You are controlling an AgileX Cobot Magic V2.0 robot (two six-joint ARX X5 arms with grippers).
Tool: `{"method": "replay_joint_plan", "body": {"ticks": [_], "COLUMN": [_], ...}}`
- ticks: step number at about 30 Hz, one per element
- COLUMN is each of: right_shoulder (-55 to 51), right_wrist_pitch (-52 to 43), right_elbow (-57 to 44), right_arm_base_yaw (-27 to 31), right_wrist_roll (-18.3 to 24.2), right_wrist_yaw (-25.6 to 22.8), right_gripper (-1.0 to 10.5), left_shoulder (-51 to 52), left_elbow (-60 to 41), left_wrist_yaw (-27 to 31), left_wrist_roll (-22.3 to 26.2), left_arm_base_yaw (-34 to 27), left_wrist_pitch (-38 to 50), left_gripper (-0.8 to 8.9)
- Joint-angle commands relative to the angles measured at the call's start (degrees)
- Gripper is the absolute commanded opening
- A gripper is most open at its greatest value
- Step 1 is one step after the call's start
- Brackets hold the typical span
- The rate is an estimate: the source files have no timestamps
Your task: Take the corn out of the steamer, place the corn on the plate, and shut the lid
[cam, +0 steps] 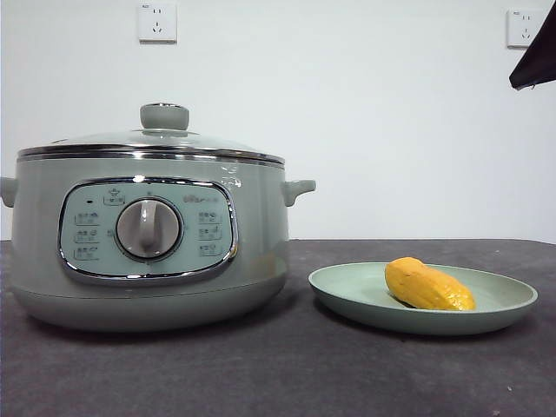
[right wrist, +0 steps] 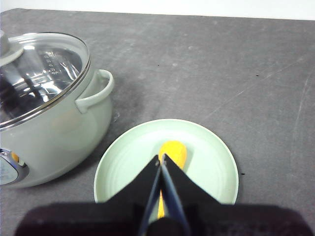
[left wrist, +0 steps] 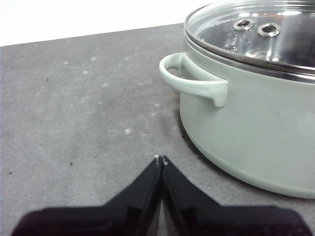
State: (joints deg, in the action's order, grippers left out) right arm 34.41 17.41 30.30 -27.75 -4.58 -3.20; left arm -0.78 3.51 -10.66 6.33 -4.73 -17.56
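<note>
- The right gripper (right wrist: 161,158) hangs above the plate with its 2 black jaws pressed together, pinching nothing; in the front view only a dark tip of an arm shows at the top corner, well above the table (cam: 287,373).
- The left gripper (left wrist: 161,158) is likewise pressed together and empty, low over the bare grey tabletop, near the steamer's small side handle (left wrist: 189,78) but apart from it.
- The corn (right wrist: 172,152) lies directly below the right gripper's tips, its long axis running roughly in line with the closed jaws. It rests inside the plate (cam: 347,295), toward the plate's middle, so the right arm is plainly the nearer one to it.
- The lid (cam: 152,143) sits flat on the steamer (cam: 52,287), chrome rim seated all round and the knob (cam: 164,115) upright on top.
- By my reading, all 3 steps look done: corn out, corn plated, lid closed. What remains is probably only a clean retreat of both arms.
- Materials: the cob is stubby, yellow-orange, with tapered ends and a slightly ridged skin; the plate is matte pale green with a low raised rim; the steamer is smooth sage green with a silver dial (cam: 148,228); the lid is clear domed glass showing the shiny steel inside.
</note>
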Motion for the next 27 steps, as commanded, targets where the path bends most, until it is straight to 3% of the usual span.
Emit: {"method": "replay_joint_plan", "body": {"ticks": [1,11,16,19,24,27], "right_shoulder": [0.0,0.0,-2.2,-5.8,-13.6,-18.5], "right_wrist_pitch": [-0.2,0.3,1.5,-0.3,-7.0,-12.5], "right_elbow": [-0.5,-0.5,-0.7,-1.5,-6.9,-12.7], "right_arm_base_yaw": [0.0,0.0,0.5,3.9,13.7,18.9], "right_wrist_roll": [-0.5,0.0,8.9,12.0,15.0,14.3], "right_wrist_yaw": [-0.2,-0.2,-1.7,-1.0,9.5,10.8], "right_gripper": [0.0,0.0,0.0,0.0,0.0,0.0], "left_shoulder": [0.2,0.2,0.2,0.2,0.2,0.2], "left_elbow": [-0.9,-0.9,-0.9,-0.9,-0.9,-0.9], "left_wrist_yaw": [0.0,0.0,0.0,0.0,0.0,0.0], "left_wrist_roll": [-0.5,-0.5,-0.5,-0.5,-0.5,-0.5], "left_arm_base_yaw": [-0.2,-0.2,-0.2,-0.2,-0.2,-0.2], "left_wrist_pitch": [-0.1,-0.1,-0.1,-0.1,-0.1,-0.1], "left_gripper": [-0.02,-0.03,-0.03,-0.03,-0.03,-0.03]}}
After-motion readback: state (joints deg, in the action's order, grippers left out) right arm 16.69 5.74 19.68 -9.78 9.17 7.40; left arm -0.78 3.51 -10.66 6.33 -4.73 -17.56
